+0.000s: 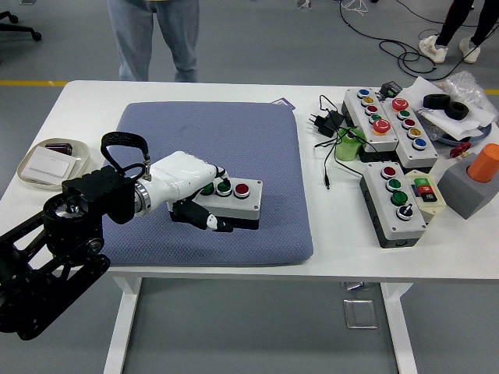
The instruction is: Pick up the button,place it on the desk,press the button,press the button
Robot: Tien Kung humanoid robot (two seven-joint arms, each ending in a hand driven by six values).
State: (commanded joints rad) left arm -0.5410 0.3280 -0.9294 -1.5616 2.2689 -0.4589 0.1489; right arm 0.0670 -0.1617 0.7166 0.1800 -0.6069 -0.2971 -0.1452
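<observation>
White table [70,109] with a blue-grey cushion mat [257,148] spread over its left-centre; the left hand [187,187], white-shelled on a black arm entering from the lower left, is held above the mat. Button box [234,204]: a white-topped, dark-sided rectangular box lying flat on the mat, directly under and just right of the hand, its long axis running left to right and slightly tilted, the right end a little nearer the table's front edge; its three buttons face upward in a row along that axis, two green toward the hand and one red [242,189] farthest from it. The hand is curled over the box's left end, a fingertip down on the green buttons and the dark thumb lying along the box's near side wall; whether it clamps the box or only presses on it cannot be told. Left of the arm, near the table's left edge, a shallow oval tray [31,178] holds a flat white card-like piece and a small dark item at its far rim. Well to the hand's right, off the mat, stand further control boxes [394,202], a grey block carrying an orange cylinder [485,162], and loose black cables [331,125]. Beyond the table's far edge, a person's legs [156,39] in jeans.
</observation>
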